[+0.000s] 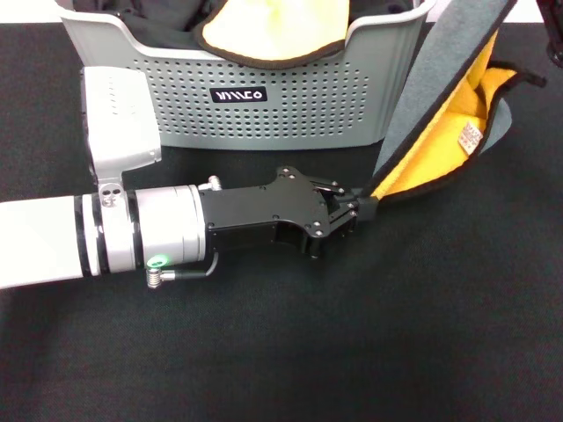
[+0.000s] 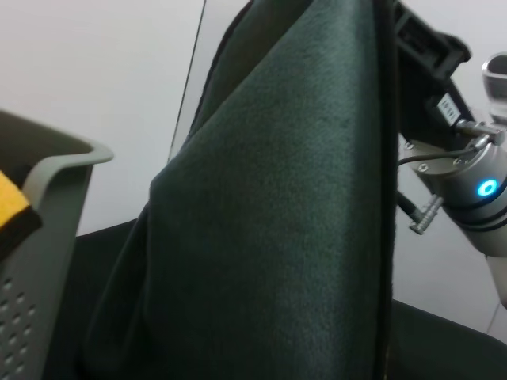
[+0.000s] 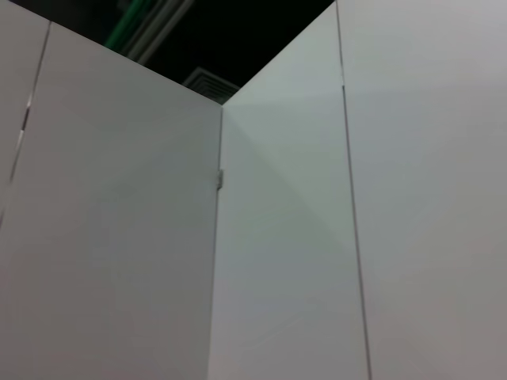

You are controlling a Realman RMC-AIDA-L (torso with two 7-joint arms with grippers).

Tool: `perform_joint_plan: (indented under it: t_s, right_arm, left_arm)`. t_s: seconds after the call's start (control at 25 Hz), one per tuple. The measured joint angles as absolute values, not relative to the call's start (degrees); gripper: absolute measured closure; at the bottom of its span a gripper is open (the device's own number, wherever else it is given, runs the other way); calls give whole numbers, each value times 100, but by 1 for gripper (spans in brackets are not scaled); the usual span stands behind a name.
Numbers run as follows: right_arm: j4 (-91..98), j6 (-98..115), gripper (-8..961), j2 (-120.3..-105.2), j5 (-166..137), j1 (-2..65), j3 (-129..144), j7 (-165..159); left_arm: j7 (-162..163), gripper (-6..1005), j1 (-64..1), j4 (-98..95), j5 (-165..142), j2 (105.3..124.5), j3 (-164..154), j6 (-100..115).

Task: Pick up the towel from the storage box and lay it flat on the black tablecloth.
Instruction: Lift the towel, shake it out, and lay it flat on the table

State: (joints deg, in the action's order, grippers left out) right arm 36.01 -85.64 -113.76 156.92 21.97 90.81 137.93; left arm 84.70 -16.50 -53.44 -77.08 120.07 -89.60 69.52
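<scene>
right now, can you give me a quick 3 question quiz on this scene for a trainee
1. True or false: the towel lies flat on the black tablecloth.
2. What does the left gripper hold? A) the storage box rim B) a lower corner of the towel C) nothing
3. Fill in: a second yellow cloth sits inside the ___.

Key
1. False: it hangs raised beside the storage box, its upper end out of view.
2. B: shut on the black-edged corner.
3. Storage box. The right gripper shows in the left wrist view, at the towel's raised edge.
</scene>
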Motion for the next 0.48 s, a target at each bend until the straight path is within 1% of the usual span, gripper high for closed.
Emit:
perform_joint_plan:
  t_s: [0.24,0.48]
  right_arm:
    - [3622,-8576,937,-11445,15566,2229,9037,13746]
    - [3659,-8654,937,-11453,15592,2231,9034,13746]
  left_arm:
    - [8273,911,-1718,-5065,-7493,12019,-8851,6926]
    - [8150,904,-1805,-4813,-7343,12004,-8850,6927]
